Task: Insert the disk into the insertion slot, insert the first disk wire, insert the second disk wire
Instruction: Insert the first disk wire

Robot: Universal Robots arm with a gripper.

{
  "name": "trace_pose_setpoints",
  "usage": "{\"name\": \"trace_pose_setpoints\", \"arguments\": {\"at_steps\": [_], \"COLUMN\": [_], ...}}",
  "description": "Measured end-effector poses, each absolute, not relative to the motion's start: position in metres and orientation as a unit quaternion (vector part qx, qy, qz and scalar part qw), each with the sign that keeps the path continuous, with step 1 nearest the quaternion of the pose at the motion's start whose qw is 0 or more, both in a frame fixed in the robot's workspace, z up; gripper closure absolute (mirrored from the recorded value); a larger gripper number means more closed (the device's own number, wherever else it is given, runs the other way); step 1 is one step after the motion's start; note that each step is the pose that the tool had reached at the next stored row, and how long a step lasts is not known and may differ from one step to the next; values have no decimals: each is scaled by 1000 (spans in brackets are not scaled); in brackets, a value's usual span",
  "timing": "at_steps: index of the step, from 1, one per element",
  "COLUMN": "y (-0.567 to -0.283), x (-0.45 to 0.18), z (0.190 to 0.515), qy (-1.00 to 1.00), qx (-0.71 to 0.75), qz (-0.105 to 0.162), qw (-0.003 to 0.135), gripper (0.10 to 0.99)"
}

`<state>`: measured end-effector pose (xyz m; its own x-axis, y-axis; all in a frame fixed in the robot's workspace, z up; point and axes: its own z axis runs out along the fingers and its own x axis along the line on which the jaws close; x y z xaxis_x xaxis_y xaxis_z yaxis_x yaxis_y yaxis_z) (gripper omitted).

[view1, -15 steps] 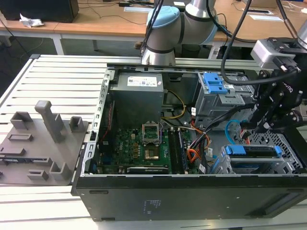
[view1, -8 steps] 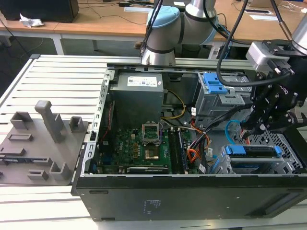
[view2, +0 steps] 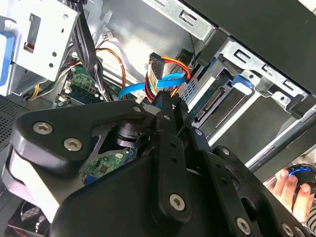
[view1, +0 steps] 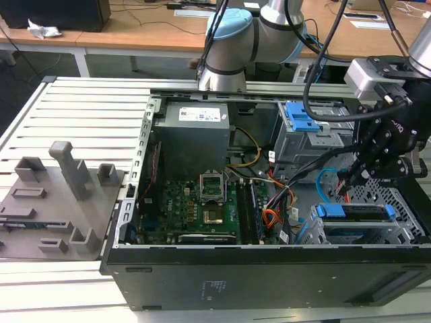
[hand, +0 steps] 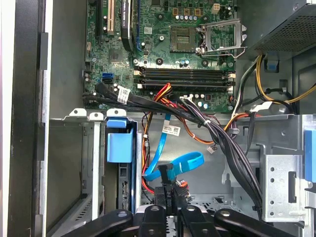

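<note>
**Disk seated, first wire in the grip, neither wire home yet**

Starts at the black two-finger metal gripper [hand: 170,192]: pinched together on the black plug end of the flat bright-blue ribbon wire [hand: 182,163], as seen in both wrist views. Hovers inside the open black computer case [view1: 269,276], toward the exterior view's right, just behind the drive bay.

Counts step one as done, by the look of it. Finds the disk [view1: 353,212], a flat silver hard drive in a bright blue plastic carrier, lying inside the insertion slot [view1: 407,232], the silver-grey perforated sheet-metal drive cage, with the blue handle at the bay's mouth.

Leaves step two open. Holds the blue wire's plug near the disk's rear connectors but apart from them (a gap shows in the second wrist view).

Leaves step three untouched as well, judging by the black plug with red, yellow, orange and black leads [view2: 155,65] hanging free just beside the gripper.

Turns up little to read. Spots a white sticker [view1: 202,116] on the grey power-supply box [view1: 192,148], small white tags [hand: 173,131] on the cabling, and fine print across the green motherboard [hand: 163,49], all too small to tell.

Farther out, beyond the case edge, catches a person's hand [view2: 289,186] resting on a dark computer mouse [view2: 302,172].
</note>
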<state>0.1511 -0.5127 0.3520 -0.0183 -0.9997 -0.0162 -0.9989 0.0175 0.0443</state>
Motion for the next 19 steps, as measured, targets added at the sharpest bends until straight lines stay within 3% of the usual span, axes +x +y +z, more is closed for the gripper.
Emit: {"name": "trace_pose_setpoints", "arguments": {"at_steps": [19], "y": [-521], "x": [159], "z": [352], "qy": [-713], "qx": [701], "qz": [-22], "qw": [10], "gripper": [906]}}
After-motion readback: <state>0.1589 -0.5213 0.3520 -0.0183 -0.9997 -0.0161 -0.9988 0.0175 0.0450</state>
